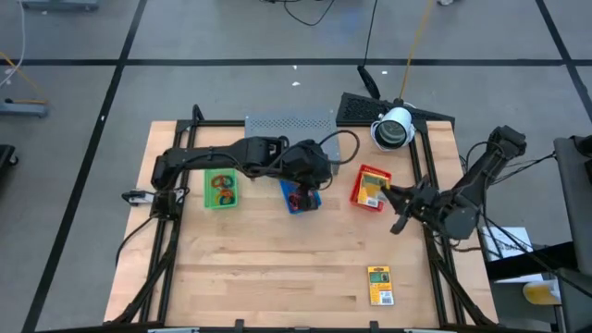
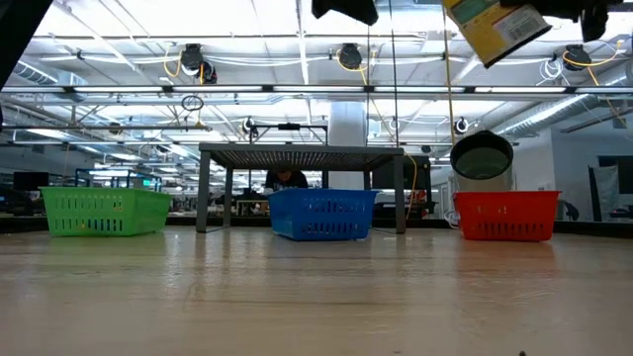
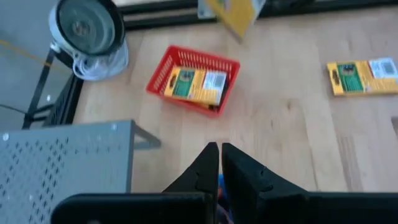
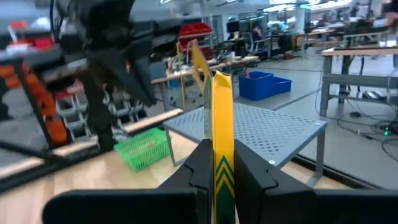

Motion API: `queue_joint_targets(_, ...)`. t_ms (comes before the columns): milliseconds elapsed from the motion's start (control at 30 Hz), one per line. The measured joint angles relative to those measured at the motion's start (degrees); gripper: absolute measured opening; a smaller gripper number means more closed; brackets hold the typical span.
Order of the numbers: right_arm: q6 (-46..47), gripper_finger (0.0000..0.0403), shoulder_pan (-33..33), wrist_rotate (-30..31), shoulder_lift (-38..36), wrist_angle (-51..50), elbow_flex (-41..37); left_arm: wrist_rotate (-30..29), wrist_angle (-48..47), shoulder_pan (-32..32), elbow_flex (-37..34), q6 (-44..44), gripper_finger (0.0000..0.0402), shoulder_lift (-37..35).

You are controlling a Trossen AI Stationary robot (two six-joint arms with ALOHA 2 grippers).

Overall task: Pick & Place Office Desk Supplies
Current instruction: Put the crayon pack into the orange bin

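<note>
The desk [image 1: 277,268] is pale wood planking framed by black rails. On it stand 3 slotted plastic trays, a green tray [image 1: 221,189], a blue tray [image 1: 301,196] and a red tray [image 1: 371,188], with a grey perforated metal shelf [image 1: 290,124] behind them.

The right claw [image 4: 214,163] is closed on a flat yellow packet [image 4: 222,130] with green print, held edge-on between its 2 dark fingers; in the low view that packet [image 2: 497,27] hangs tilted, high above the red tray. A 2nd yellow packet [image 3: 198,84] lies inside the red tray, and a 3rd [image 1: 380,284] lies flat on bare wood near the front edge, well apart from both claws.

The left claw [image 3: 219,163] hovers over the blue tray with its fingers pressed together and nothing visible between them. Its arm hides most of the blue tray's contents; only a red scrap shows. The green tray holds small orange-red loops [image 1: 222,188], too small to make out further
</note>
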Motion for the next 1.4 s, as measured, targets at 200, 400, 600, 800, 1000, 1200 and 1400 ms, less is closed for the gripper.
queue_joint_targets(200, 6.36, 0.0021, 3.0, 4.14, -1.5, -0.63, 0.0, -1.51, -7.13, 0.12, 0.0, -1.19, 0.0028, -0.93)
queue_joint_targets(400, 18.95, 0.0021, 4.07, 5.67, -2.26, -6.21, -0.52, -3.31, -13.42, 0.12, 0.0, -4.21, 0.0027, -0.97)
queue_joint_targets(600, 34.66, 0.0021, 4.03, 5.56, -4.88, -6.71, -8.79, -3.34, -17.79, 0.12, 0.0, -8.16, 0.0012, -0.97)
queue_joint_targets(800, 45.74, 0.0021, 4.03, 5.36, -10.59, -1.11, -20.31, -3.33, -19.52, -0.18, 0.0, -12.22, 0.0008, -0.97)
queue_joint_targets(1000, 44.09, 0.0021, 3.97, 6.97, -15.67, 10.68, -29.0, -3.31, -19.5, -1.79, 0.0, -14.5, 0.0029, -0.97)
queue_joint_targets(1200, 38.56, 0.0021, 3.99, 6.78, -17.88, 18.7, -31.77, -3.31, -19.44, -3.79, 0.0, -15.04, 0.003, -0.97)
queue_joint_targets(1400, 29.9, 0.0022, 3.99, 6.85, -18.0, 25.3, -31.69, -3.29, -19.44, -5.17, 0.0, -15.1, 0.003, -0.97)
